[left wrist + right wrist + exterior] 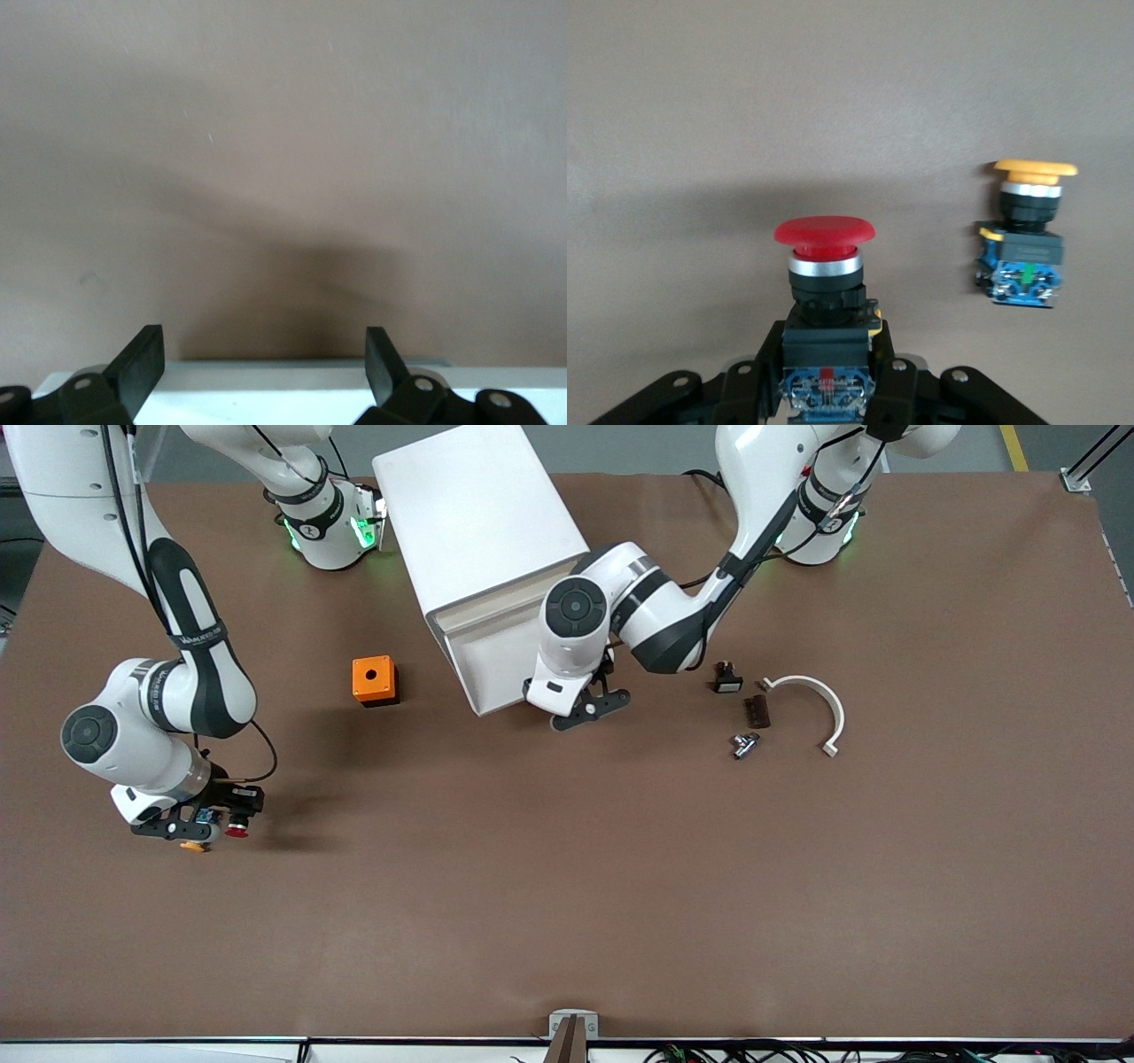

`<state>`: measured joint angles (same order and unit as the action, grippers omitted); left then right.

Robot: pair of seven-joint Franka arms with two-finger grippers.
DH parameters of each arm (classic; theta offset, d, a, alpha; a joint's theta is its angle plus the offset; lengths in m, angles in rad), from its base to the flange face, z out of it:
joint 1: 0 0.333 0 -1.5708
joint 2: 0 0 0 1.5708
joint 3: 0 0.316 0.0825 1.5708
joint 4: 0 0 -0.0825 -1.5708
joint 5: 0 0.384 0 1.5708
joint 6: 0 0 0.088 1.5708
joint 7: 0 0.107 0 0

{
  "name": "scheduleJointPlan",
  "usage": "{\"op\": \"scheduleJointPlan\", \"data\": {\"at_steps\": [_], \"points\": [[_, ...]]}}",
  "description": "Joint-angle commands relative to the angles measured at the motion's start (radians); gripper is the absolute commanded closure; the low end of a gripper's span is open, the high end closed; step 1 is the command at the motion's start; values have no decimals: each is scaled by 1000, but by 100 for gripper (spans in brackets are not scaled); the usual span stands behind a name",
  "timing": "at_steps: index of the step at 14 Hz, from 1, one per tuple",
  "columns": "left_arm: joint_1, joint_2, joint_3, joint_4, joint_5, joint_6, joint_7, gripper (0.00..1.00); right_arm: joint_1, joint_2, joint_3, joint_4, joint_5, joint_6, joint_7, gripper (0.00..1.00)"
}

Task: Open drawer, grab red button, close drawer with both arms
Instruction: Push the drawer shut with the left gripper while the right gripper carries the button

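The right gripper point(208, 828) is low over the table point(567, 921) at the right arm's end, and its fingers pinch the red button point(825, 266) by its black body, with the round red cap sticking out past the fingertips. Just beside this gripper, a second button with a yellow cap point(1028, 235) lies on the table, apart from the red one. The left gripper point(589, 708) is down at the front edge of the top drawer point(492, 664) of the white cabinet point(474, 522). Its fingers point(142, 363) are spread wide, with the drawer's white edge between them, and they hold nothing. The drawer is pulled out toward the front camera. The part of its tray that shows is bare white; the left arm covers the rest, so I cannot tell what lies there. An orange cube with a hole point(374, 680) sits on the table beside the drawer, toward the right arm's end. Near the left gripper, toward the left arm's end, lie a small black part point(726, 680), a dark brown block point(757, 710), a little silver piece point(744, 744) and a curved white band point(819, 708).
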<state>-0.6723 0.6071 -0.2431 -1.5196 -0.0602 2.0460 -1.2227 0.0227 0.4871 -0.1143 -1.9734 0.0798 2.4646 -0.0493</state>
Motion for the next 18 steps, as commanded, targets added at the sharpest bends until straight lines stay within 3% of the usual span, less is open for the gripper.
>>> {"op": "scheduleJointPlan", "data": {"at_steps": [1,5,11,15,18], "points": [[-55,23,2,19,-49,2,-8,0,-17,21,25,2,46,13,-21,99],[-113,48,2,22,-87,3,-8,0,-18,33,25,7,46,19,-38,99],[-142,57,2,18,-141,3,-6,0,-21,67,24,37,46,28,-38,98],[-147,63,2,18,-253,3,-6,0,-21,71,24,41,48,27,-35,95],[-144,62,2,16,-253,3,-8,0,-21,79,24,48,58,28,-35,95]]}}
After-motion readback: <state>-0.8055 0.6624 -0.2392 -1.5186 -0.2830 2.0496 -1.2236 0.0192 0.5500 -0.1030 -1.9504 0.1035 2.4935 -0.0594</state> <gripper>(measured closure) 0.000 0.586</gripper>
